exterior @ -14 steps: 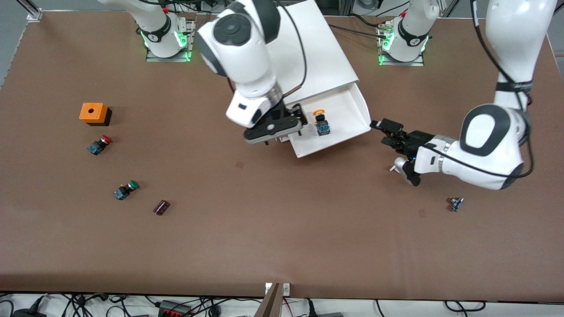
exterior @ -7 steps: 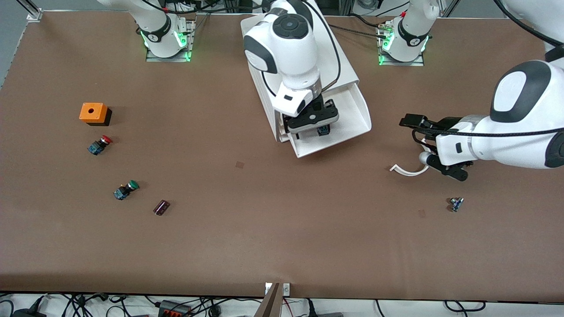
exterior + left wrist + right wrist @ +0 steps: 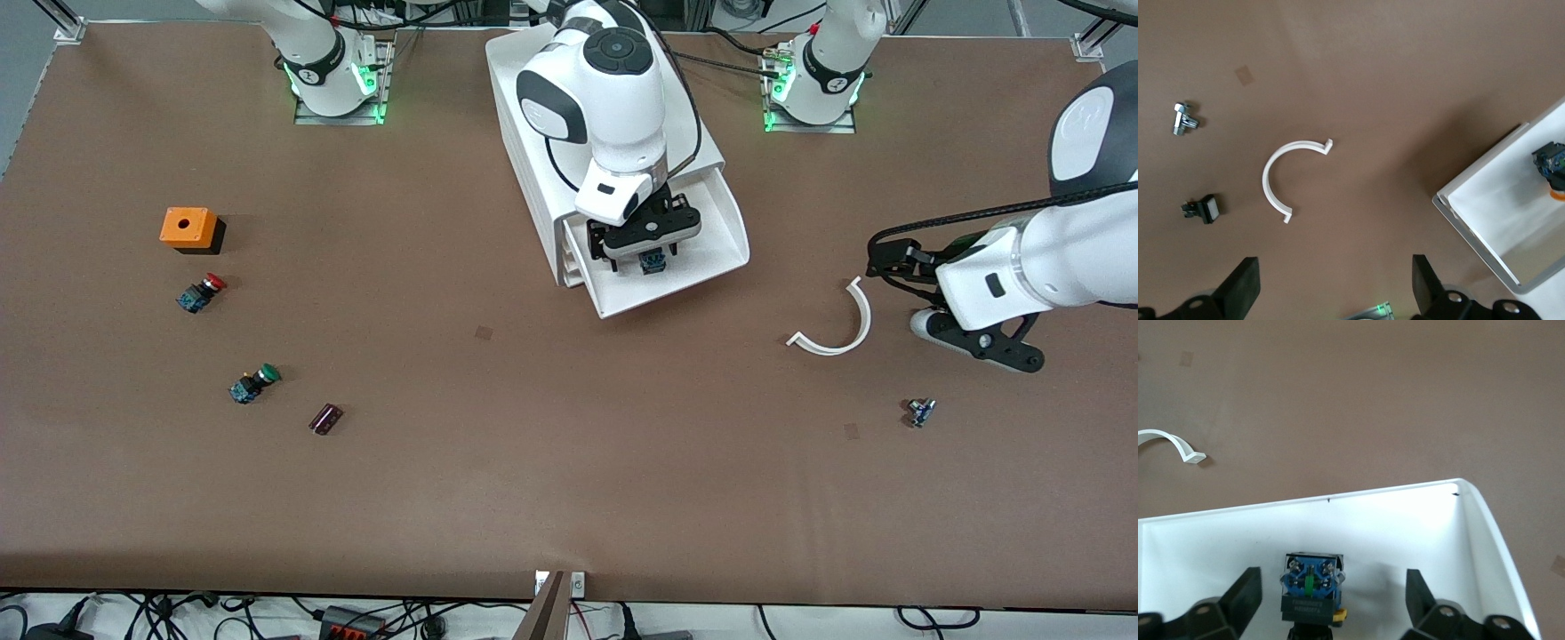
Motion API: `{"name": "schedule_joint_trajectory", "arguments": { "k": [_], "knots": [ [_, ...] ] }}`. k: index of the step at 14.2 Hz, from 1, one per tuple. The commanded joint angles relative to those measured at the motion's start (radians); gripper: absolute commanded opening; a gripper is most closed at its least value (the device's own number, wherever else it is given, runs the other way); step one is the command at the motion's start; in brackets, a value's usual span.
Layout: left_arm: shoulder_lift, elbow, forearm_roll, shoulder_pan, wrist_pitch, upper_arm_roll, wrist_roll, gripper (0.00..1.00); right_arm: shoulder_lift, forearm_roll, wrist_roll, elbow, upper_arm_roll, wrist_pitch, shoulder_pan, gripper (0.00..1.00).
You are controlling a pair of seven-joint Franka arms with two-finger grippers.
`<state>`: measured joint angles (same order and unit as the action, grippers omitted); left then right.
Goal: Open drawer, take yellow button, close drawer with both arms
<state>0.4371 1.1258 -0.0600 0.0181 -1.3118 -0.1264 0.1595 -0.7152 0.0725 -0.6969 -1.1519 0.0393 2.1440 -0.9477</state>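
The uppermost drawer stands pulled out of the white cabinet. The orange-capped button lies on its side in the drawer. My right gripper is open over the drawer, with one finger on each side of the button and not touching it. In the right wrist view the button shows its blue end between the fingers of the right gripper, above the drawer floor. My left gripper is open and empty over bare table beside a white curved strip. The left wrist view shows the left gripper, the drawer and the button.
A white curved strip and a small metal part lie toward the left arm's end. An orange box, a red-capped button, a green-capped button and a dark brown piece lie toward the right arm's end.
My right gripper has swung over the open drawer and come down around the button. My left arm has drawn back from the drawer toward its end of the table, uncovering the white strip.
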Motion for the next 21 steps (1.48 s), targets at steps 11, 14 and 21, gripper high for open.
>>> {"name": "schedule_joint_trajectory", "arguments": {
  "k": [11,14,21],
  "knots": [
    [0.017,-0.037,0.031,0.011,0.006,-0.002,-0.192,1.00,-0.043,-0.008,-0.066,0.035,0.001,0.022,-0.031,0.65],
    [0.015,-0.037,0.031,0.011,0.008,-0.004,-0.193,1.00,-0.043,-0.010,-0.064,0.035,0.001,0.022,-0.029,0.28],
    [0.012,-0.037,0.022,0.013,0.008,-0.004,-0.207,1.00,-0.033,-0.028,-0.073,0.145,0.019,-0.076,-0.013,0.00]
  ]
}}
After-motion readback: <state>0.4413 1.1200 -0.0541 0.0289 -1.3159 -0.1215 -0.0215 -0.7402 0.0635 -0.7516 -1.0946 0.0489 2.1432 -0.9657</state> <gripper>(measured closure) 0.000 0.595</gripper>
